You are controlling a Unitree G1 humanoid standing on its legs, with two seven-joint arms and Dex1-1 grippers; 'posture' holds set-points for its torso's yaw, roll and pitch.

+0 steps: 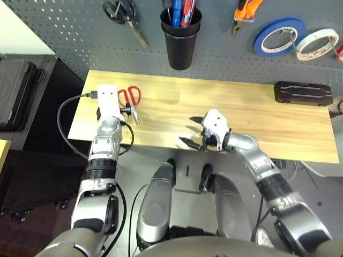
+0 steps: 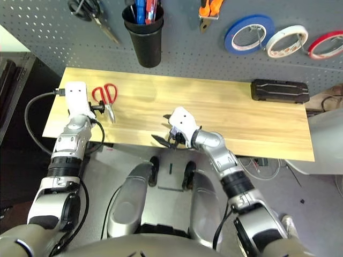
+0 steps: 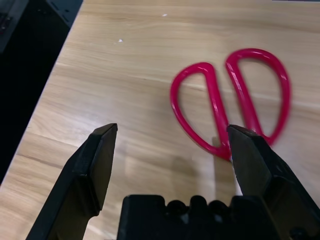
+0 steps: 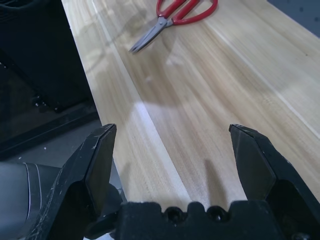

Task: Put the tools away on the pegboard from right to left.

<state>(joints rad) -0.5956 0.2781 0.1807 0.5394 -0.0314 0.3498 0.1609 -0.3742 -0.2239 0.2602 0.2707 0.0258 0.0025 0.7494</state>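
**Scissors on the wood, both grippers spread wide**

While the red-handled scissors lie flat on the light wooden surface near its left end, the left gripper sits right at them with its two black fingers well apart and nothing between them. From the left wrist view one finger is just beside the bottom of the red handle loops, maybe overlapping the spot where the handles meet the blades; can't tell if it's actually touching. The other finger is over bare wood. Handles point toward the pegboard, blades toward the robot's edge of the surface.

The right gripper hangs near the front edge of the surface around the middle, well apart from the scissors, fingers spread wide too and empty. Its wrist view looks across the wood at the scissors in the distance.

On the pegboard, going right to left: the white tape ring hangs on a hook, next to a blue tape ring, then the orange-and-black-handled pliers, then a black cup with some pens or tools stuck in it (too cramped to tell which), and black-handled scissors furthest left. A red tape ring shows at the far right. A flat black case sits on the right end of the surface.
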